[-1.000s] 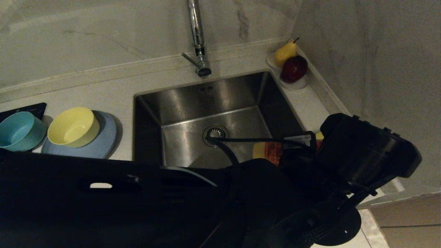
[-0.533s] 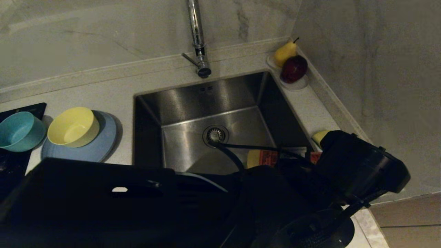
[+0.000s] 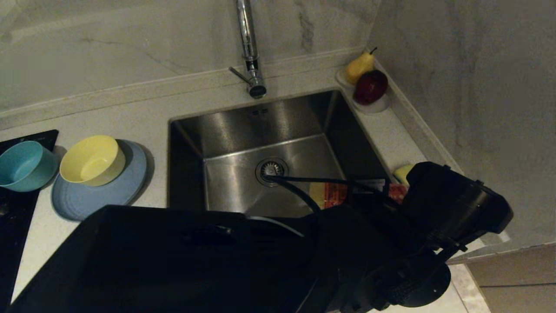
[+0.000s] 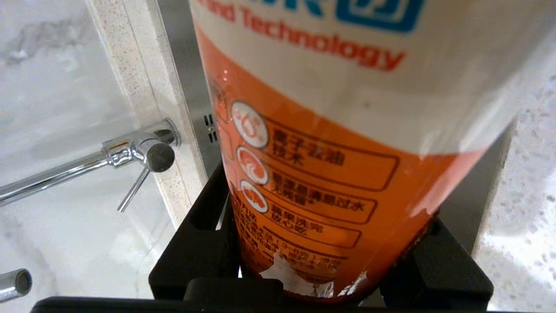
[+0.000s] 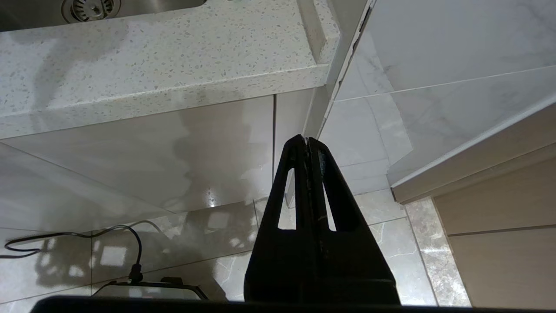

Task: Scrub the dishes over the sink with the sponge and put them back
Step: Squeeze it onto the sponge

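Note:
My left gripper point(image 4: 321, 265) is shut on an orange-and-white detergent bottle point(image 4: 330, 143), held over the front right of the steel sink point(image 3: 278, 119); the bottle point(image 3: 332, 194) shows beside my black wrist. A yellow sponge point(image 3: 402, 172) lies on the counter right of the sink, mostly hidden behind that wrist. On the left counter a pale yellow bowl point(image 3: 92, 159) sits on the light-blue plate point(image 3: 76, 202), with a teal bowl point(image 3: 24, 166) beside them. My right gripper point(image 5: 306, 140) hangs shut and empty out past the counter's front edge.
A chrome tap point(image 3: 251, 56) rises behind the sink. A white dish point(image 3: 373, 106) with a pear and a red apple fills the back right corner by the wall. A black cooktop point(image 3: 11, 226) borders the left. A black cable point(image 3: 304, 179) crosses the basin.
My left forearm has swung right in the head view, uncovering more of the plate. The wrist with the bottle sank slightly, and the sponge's yellow edge now shows.

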`<state>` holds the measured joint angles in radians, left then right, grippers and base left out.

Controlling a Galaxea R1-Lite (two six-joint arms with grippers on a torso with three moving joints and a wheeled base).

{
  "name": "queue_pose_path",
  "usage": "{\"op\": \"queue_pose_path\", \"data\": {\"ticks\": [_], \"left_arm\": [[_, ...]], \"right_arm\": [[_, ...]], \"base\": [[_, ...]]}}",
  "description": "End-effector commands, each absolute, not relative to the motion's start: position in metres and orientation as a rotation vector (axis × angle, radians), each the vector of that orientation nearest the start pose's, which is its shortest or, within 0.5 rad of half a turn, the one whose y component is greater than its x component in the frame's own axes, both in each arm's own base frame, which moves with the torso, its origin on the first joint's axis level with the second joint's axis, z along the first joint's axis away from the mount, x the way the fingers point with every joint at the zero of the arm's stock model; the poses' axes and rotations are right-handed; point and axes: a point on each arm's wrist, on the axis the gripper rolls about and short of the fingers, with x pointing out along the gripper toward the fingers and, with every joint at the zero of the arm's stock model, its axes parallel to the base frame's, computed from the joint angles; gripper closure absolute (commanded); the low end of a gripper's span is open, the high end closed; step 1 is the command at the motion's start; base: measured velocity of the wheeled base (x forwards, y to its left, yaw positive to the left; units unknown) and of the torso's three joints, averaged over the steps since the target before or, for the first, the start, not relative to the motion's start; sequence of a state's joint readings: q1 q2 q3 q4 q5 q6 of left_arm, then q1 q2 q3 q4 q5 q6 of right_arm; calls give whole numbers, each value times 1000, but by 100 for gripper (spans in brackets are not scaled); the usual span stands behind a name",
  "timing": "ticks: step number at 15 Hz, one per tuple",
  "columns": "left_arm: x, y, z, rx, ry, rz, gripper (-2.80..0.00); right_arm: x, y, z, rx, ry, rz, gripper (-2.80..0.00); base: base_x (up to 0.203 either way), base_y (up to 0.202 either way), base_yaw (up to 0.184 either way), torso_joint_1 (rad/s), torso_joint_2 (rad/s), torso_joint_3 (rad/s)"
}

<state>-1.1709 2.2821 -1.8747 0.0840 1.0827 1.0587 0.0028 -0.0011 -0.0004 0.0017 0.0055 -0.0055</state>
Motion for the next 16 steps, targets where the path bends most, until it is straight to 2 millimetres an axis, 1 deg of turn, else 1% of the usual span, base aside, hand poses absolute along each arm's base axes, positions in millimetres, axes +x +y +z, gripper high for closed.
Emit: {"op": "queue_pose_path", "data": {"ticks": [1,5,7,12,15,16], "left_arm": [[203,-425,175,1520,176,-143,0],[208,-431,166,1492,187,-40,0],[209,-432,166,1486,191,-17,0],[213,-439,151,1474,199,31,0],[214,-441,147,1467,204,59,0],[215,-442,143,1476,206,57,0]], "right_arm": [[-23,0,76,-6,-1,9,0],[-23,0,75,-6,0,9,0],[-23,0,76,-6,-2,9,0],[-23,0,76,-6,-2,9,0],[-23,0,76,-6,-2,9,0],[-23,0,76,-6,-2,9,0]], "base": [[0,0,0,0,0,0],[0,0,0,0,0,0],[0,0,0,0,0,0],[0,0,0,0,0,0],[0,0,0,0,0,0],[0,0,0,0,0,0]]}}
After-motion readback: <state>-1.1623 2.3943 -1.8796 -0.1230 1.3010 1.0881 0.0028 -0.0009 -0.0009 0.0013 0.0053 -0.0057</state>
